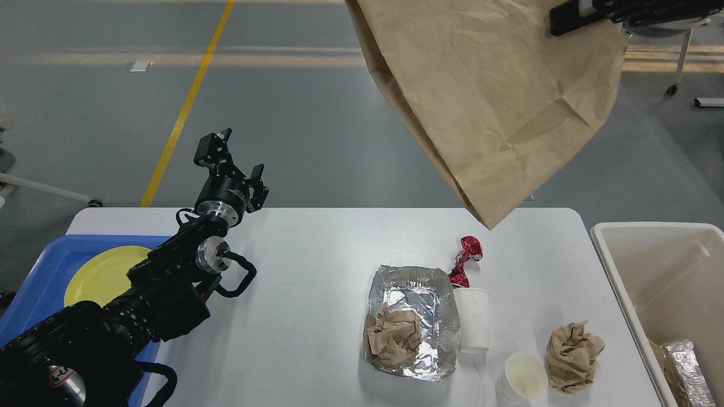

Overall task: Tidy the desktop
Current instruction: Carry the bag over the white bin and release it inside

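**A:** What could go wrong for you from here?

**B:** Start close in. Below your left pincer [237,155] and to its right, the crinkled silver foil tray [410,322] holds a brown crumpled wad, and a white paper cup [474,322] lies touching the tray's right edge. A second white cup [523,377] and a loose crumpled brown paper ball [574,356] sit just beyond. All of it is light; a brushing arm or a falling bag would scatter it.

**A:** And the bag?

**B:** The large creased brown paper bag [492,107] hangs from your right pincer [571,20] at the top right, clamped at one side edge only. The bag's low corner appears above the twisted red foil wrapper [465,260]. I judge a one-edge hold on limp paper could slip or tear, or the bag could swing and miss the cream-white rectangular bin [650,254], which stands right of the bench, below that pincer.

**A:** The left side?

**B:** Your left pincer is raised with its fingers apart, holding nothing, over the far left edge of the white rounded-corner bench [317,271]. Below it, the blue plastic tray [45,271] carries a round yellow plate [102,274].

**A:** The room?

**B:** Past the bench, grey glossy floor with a yellow painted line [186,102] and chair legs [679,62] at the far right.
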